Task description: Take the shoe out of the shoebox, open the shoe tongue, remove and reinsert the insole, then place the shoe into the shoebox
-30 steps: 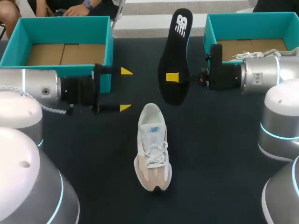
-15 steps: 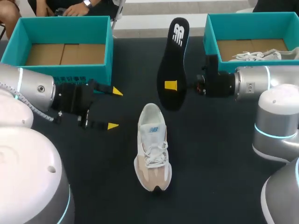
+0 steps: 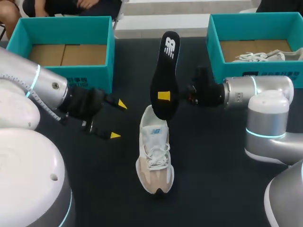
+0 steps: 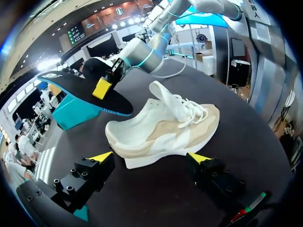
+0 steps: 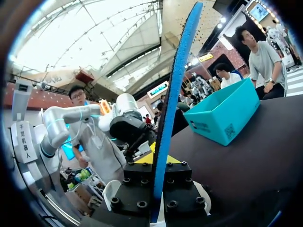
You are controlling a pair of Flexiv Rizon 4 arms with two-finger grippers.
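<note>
My right end effector is pinched on the insole, one finger on each flat side. The insole stands almost straight up. Its wide front end is low, right over the back opening of the shoe. The shoe sits flat in the middle of the worktop, toe pointing near. My left end effector is spread wide, just left of the shoe & not touching it.

Step now, I think: put the insole back in. To do it well I'd tip the low end fwd toward the toe, so it slides in flat & doesn't jam on the tongue. Go slow. The shoe looks light & will prob scoot, so my left end effector should hug its sides first, not grab the laces. If the insole folds, back off & try again.

Insole: thin, long, round at both ends, smooth black on top, blue foam at the edge. Looks bendy. Shoe: white mesh w/ soft tan patches. Worktop: dark & dull.

There are two teal card boxes at the far side. The left shoebox shows a brown floor. The right shoebox has another white shoe in it.
</note>
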